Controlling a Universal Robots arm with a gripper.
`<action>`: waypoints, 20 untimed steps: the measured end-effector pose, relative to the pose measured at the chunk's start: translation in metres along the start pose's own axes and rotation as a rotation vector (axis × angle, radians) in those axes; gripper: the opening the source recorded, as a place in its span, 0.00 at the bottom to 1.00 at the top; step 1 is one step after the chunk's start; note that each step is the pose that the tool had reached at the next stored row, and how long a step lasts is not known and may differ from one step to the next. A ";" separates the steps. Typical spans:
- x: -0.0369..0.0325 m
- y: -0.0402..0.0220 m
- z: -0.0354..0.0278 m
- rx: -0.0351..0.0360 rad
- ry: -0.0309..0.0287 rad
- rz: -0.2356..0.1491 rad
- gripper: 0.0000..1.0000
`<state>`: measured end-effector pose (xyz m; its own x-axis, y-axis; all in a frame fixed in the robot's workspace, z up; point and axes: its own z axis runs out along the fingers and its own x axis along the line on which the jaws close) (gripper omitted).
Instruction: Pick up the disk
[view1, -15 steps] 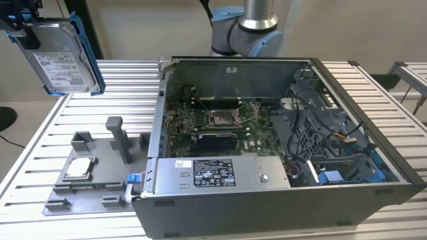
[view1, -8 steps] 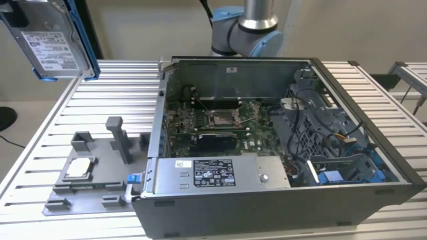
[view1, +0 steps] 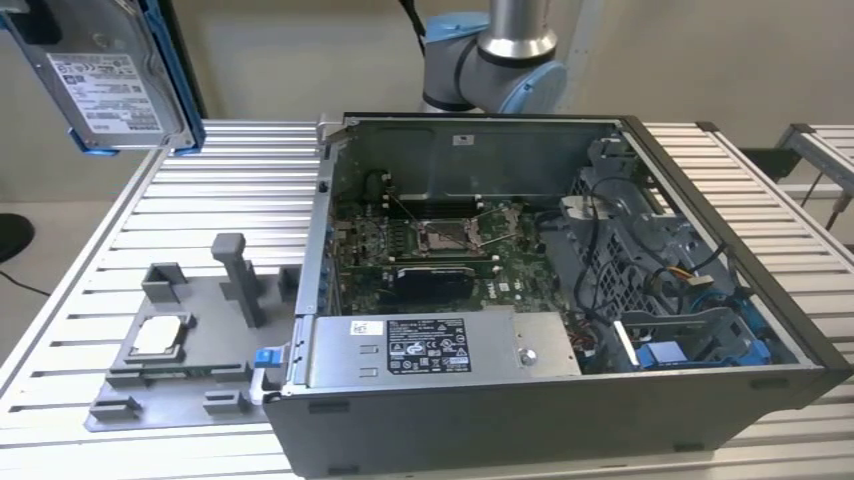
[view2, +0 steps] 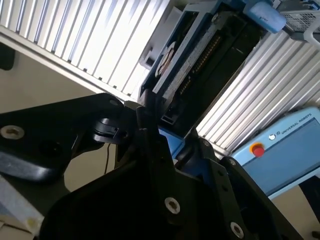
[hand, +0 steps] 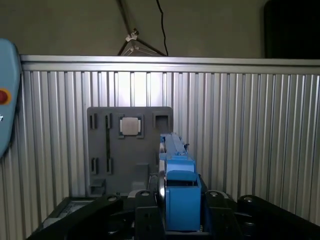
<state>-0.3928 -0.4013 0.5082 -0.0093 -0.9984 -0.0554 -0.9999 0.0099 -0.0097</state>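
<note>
Disk (view1: 118, 88) is up in the air at the exterior view's left, well above the grey fixture tray (view1: 174, 398) and clear of the open PC case (view1: 534, 425). In the first wrist view, the gripper (hand: 180, 202) jaws are clamped on its blue carrier frame (hand: 181, 190).

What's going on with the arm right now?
The gripper is clamped on the disk by its blue carrier frame and holds it in the air, to the exterior view's left of the open computer case. On the slatted table, a grey fixture tray carries a small silver chip.
</note>
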 end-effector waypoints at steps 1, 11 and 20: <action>-0.0001 -0.0044 0.0001 -0.0005 0.0000 0.000 0.00; -0.0005 -0.0501 0.0006 -0.0061 0.0001 0.000 0.00; -0.0008 -0.0913 0.0023 -0.0168 0.0002 0.001 0.00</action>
<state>-0.3015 -0.4012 0.5069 -0.0103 -0.9984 -0.0552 -0.9999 0.0099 0.0071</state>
